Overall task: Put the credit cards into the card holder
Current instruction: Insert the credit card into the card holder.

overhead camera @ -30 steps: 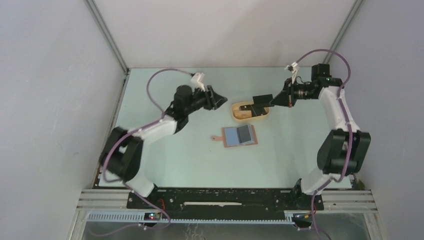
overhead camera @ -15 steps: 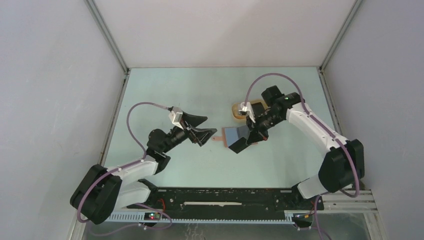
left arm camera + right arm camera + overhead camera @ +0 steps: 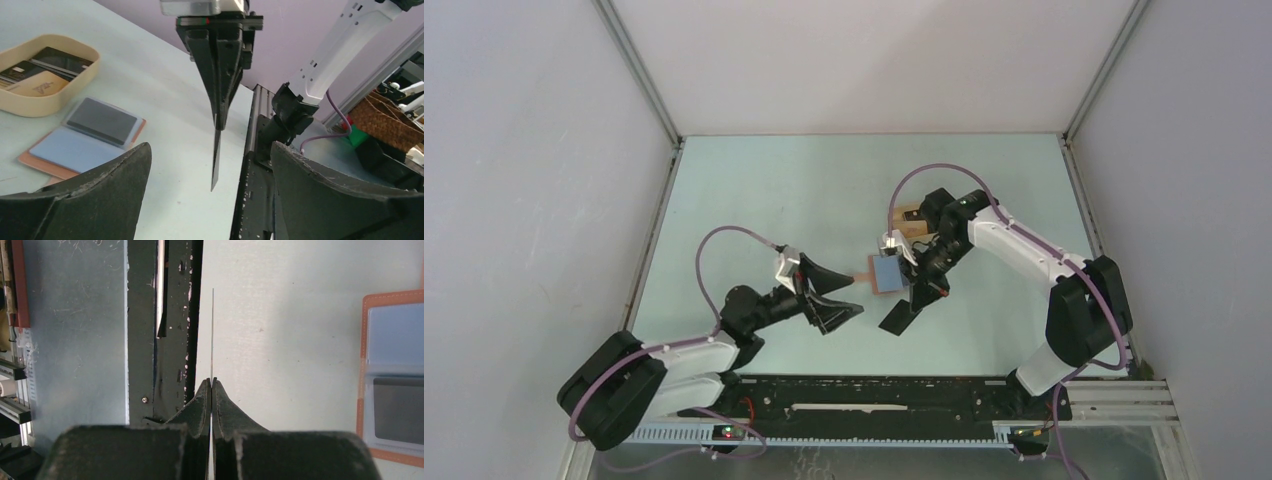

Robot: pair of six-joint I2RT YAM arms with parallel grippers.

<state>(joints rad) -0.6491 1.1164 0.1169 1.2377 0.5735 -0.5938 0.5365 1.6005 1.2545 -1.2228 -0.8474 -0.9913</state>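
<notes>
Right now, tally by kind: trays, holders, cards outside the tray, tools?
tray: 1
card holder: 1
cards outside tray: 2 (held card in right tool, dark card in holder pocket)
tools: 2 (right tool shut, left tool open)
total: 6

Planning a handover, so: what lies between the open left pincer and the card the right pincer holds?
Nothing: the top view shows only bare table between left pincer and the credit card in the right pincer.
</notes>
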